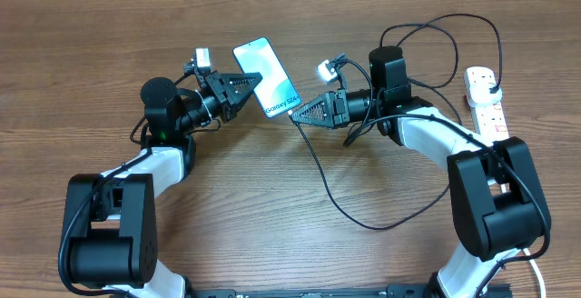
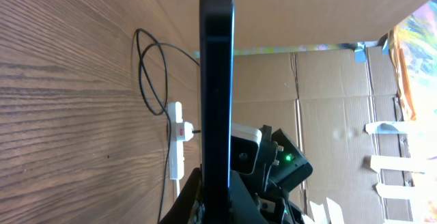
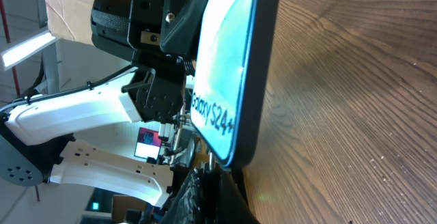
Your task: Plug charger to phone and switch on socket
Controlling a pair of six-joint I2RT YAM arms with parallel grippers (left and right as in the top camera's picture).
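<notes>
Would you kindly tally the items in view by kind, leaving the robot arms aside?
phone: 1
black charger cable: 1
white power strip: 1
Total: 3

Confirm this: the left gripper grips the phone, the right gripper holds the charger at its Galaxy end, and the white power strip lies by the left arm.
The power strip lies by the right arm, not the left; the overhead view shows it. The rest stands: the left gripper grips the phone, the right gripper holds the charger at its Galaxy end.
</notes>
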